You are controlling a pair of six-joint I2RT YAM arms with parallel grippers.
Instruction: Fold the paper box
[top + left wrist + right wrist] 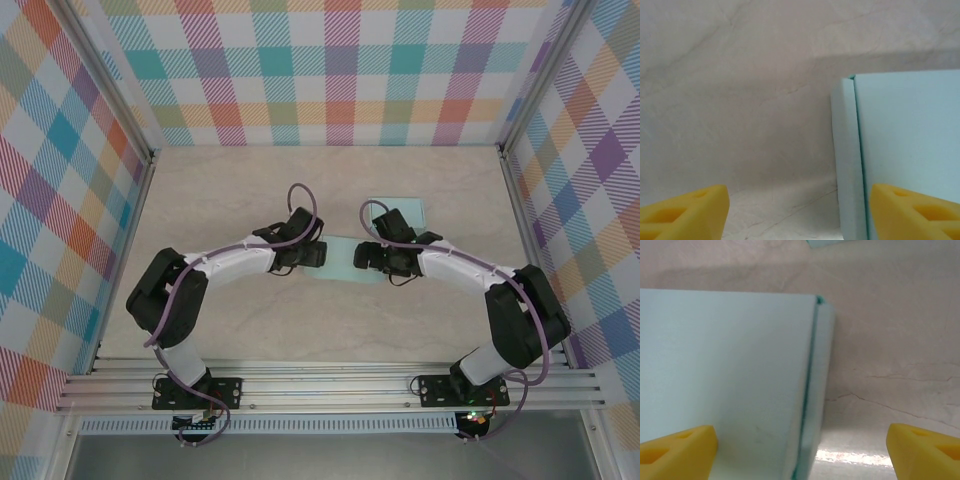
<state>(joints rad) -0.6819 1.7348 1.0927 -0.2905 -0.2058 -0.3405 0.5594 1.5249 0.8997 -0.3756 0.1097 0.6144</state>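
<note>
The left gripper (799,215) hangs with its yellow fingers (685,214) spread wide. One finger sits over bare table (740,100), the other over the pale teal paper box (910,130). The box's near edge runs up between them, and a narrow strip is creased along that edge. Whether either finger touches the paper cannot be told.

The right gripper (800,452) mirrors it, its own yellow fingers (677,452) also splayed far apart. One finger is over the box's broad face and the other over the tabletop, straddling the opposite edge and its creased strip.

From above, the two white-and-black arms curve inward from their bases on the aluminium rail (330,385) and meet at the middle of the table. The box lies there between the wrists, partly covered by them at its ends. A second teal panel (405,211) shows just beyond the right wrist; whether it joins the box is unclear. Purple cables (300,195) loop over both wrists. Walls (340,70) of pastel check cloth close in the table on three sides.
</note>
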